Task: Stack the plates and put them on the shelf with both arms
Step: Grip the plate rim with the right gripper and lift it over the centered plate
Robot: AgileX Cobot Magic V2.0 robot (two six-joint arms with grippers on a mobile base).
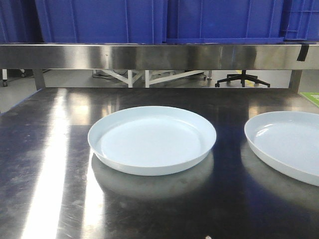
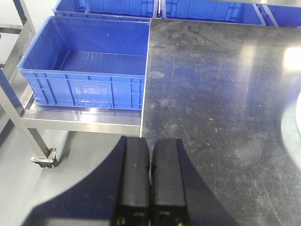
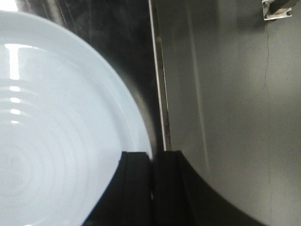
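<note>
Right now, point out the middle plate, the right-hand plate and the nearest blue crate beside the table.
Middle plate (image 1: pixel 152 142): front view, on its flat inner floor.
Right-hand plate (image 1: pixel 291 142): front view, on its inner floor.
Blue crate (image 2: pixel 84 89): left wrist view, on its front wall.

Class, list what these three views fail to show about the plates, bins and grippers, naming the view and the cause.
1. Front view: right plate is cut off by the right edge.
2. Front view: blue bins are cut off by the top edge; contents hidden.
3. Left wrist view: a plate is only a sliver at the right edge.
4. Right wrist view: right gripper covers the near rim of the plate; contact unclear.
</note>
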